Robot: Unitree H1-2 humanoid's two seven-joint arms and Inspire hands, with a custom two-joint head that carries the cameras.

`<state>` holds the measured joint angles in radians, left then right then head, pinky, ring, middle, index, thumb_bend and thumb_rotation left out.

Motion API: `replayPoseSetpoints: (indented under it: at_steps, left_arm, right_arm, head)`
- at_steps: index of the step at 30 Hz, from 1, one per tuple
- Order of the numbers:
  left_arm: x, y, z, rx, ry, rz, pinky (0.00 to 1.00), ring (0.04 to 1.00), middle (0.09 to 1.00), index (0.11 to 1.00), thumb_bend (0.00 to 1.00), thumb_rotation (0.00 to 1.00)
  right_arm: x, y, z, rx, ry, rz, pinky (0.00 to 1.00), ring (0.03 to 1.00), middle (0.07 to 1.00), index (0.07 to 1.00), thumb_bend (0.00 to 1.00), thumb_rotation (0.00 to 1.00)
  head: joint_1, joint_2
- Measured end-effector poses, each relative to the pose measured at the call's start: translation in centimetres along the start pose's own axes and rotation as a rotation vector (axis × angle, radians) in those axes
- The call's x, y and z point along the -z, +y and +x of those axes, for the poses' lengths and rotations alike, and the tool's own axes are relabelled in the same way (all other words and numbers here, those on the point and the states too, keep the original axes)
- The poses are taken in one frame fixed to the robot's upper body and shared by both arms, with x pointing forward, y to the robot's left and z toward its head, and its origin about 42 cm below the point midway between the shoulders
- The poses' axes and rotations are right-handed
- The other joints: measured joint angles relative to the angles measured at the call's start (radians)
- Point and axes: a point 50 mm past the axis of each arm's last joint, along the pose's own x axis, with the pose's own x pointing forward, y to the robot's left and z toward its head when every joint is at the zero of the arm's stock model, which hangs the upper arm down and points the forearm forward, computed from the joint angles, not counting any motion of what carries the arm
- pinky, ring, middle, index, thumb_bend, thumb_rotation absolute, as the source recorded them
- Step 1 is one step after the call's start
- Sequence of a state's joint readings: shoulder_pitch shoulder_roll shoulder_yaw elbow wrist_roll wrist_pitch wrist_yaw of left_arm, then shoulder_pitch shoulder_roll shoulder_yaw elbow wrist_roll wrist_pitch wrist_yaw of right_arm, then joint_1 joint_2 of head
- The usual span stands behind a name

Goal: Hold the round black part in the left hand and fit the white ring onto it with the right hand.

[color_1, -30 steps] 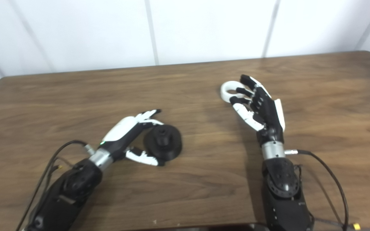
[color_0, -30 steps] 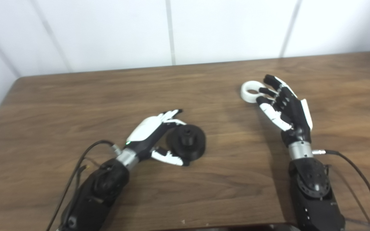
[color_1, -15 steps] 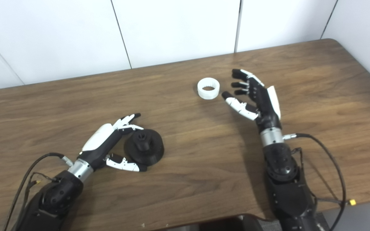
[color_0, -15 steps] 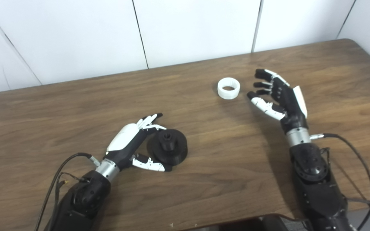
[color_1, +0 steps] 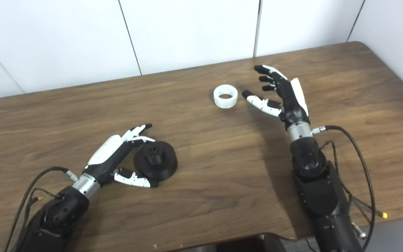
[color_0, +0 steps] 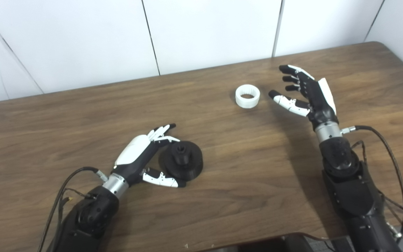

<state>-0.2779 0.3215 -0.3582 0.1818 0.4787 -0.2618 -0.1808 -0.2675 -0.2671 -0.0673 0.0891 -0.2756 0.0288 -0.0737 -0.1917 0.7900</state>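
The round black part point(color_0: 181, 160) lies flat on the wooden table point(color_0: 47, 115), its small raised hub facing up. My left hand point(color_0: 145, 158) is open right beside it on its left, fingers spread along the part's far edge and thumb along its near edge, without a grip on it. The white ring point(color_0: 247, 97) lies flat on the table at the back, hole upward. My right hand point(color_0: 303, 95) is open just to the right of the ring, palm turned toward it, thumb tip a short gap from it.
White wall panels point(color_0: 205, 31) rise directly behind the table's far edge. The table's right corner point(color_0: 383, 45) is rounded. Black cables trail from both forearms, one by the left arm point(color_0: 68, 182) and one by the right arm point(color_0: 387, 140).
The camera has tilted and pulled back, shifting the whole picture. My right hand, which earlier overlapped the ring, now stands just right of it. The left hand and black part stay as they were.
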Motion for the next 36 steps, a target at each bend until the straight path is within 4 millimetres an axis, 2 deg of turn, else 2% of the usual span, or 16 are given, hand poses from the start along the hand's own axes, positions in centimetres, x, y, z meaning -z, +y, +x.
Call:
replayPoseSetpoints:
  at_steps: [3, 9, 13, 17, 23, 29, 36]
  left_arm:
    - [0.0, 0.0, 0.0, -0.001, 0.000, 0.000, 1.00, 1.000, 1.000, 0.683, 1.00, 0.37]
    - [0.0, 0.0, 0.0, -0.002, -0.001, -0.003, 1.00, 1.000, 1.000, 0.682, 1.00, 0.36]
    - [0.0, -0.1, 0.0, -0.004, -0.002, -0.008, 1.00, 1.000, 1.000, 0.679, 1.00, 0.36]
    - [0.1, -0.1, -0.1, -0.008, -0.001, -0.010, 1.00, 1.000, 1.000, 0.679, 1.00, 0.36]
    - [0.1, -0.1, -0.1, -0.010, -0.003, -0.008, 1.00, 1.000, 1.000, 0.679, 1.00, 0.37]
    - [0.2, -0.1, -0.3, -0.013, 0.000, -0.011, 1.00, 1.000, 1.000, 0.679, 1.00, 0.36]
    - [0.2, -0.1, -0.3, -0.014, 0.001, -0.012, 1.00, 1.000, 1.000, 0.676, 1.00, 0.36]
  right_arm:
    - [-0.2, 0.8, 0.7, -0.065, 0.024, -0.037, 0.77, 0.876, 0.893, 0.817, 0.70, 0.37]
    - [-0.9, 2.0, 2.0, -0.171, 0.035, -0.121, 0.86, 0.947, 0.952, 0.863, 0.77, 0.47]
    - [-0.7, 2.4, 2.7, -0.237, 0.069, -0.185, 0.86, 0.969, 0.991, 0.897, 0.86, 0.57]
    - [-1.3, 2.5, 3.8, -0.282, 0.087, -0.232, 0.81, 0.969, 1.000, 0.908, 0.96, 0.61]
    - [-2.2, 2.7, 5.1, -0.315, 0.102, -0.274, 0.79, 0.980, 1.000, 0.929, 1.00, 0.62]
    - [-2.4, 3.1, 5.7, -0.327, 0.110, -0.293, 0.79, 0.983, 1.000, 0.968, 1.00, 0.57]
    - [-2.6, 3.3, 5.8, -0.337, 0.111, -0.302, 0.79, 0.990, 1.000, 0.999, 1.00, 0.57]
  head:
    - [0.003, -0.002]
    - [0.006, -0.003]
    - [0.009, -0.005]
    - [0.012, -0.006]
    - [0.021, -0.008]
    - [0.025, -0.011]
    - [0.031, -0.012]
